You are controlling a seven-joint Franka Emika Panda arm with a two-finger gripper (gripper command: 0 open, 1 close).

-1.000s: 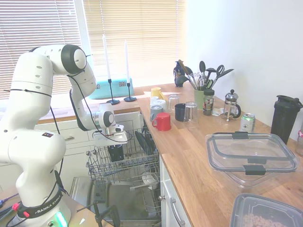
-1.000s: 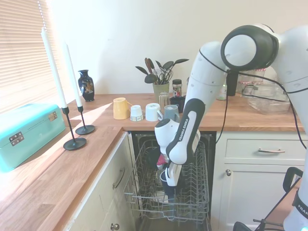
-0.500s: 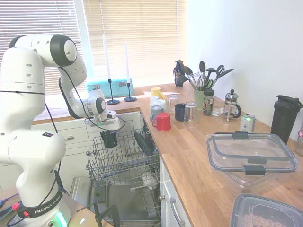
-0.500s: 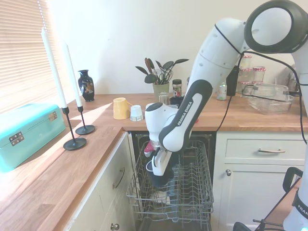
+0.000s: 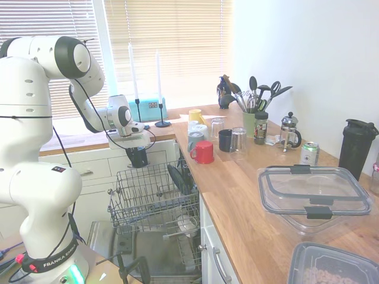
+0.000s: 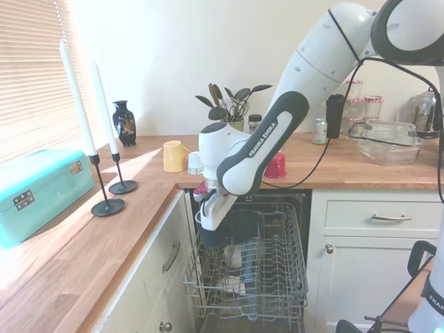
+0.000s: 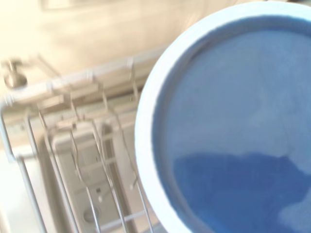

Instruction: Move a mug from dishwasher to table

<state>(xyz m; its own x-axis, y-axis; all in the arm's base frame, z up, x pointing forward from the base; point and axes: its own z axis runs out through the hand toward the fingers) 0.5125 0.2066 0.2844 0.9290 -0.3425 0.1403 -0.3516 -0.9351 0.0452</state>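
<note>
Jaws pinching the small dark navy ceramic mug (image 5: 138,157).
I see it hanging upside down above the grey wire dishwasher rack (image 5: 155,198), near the wooden bench (image 5: 249,201).

A red mug (image 5: 204,152) stood on the counter, with a dark mug (image 5: 225,140) and a clear glass (image 5: 239,140) at its two o'clock. A yellow mug (image 5: 196,116) sat at its twelve o'clock. Two white candles in black holders (image 5: 149,89) rose before a teal tin (image 5: 142,110). A utensil pot (image 5: 250,121), French press (image 5: 289,132) and drink can (image 5: 309,153) lined the wall, with a lidded clear container (image 5: 314,198) nearer.
</note>
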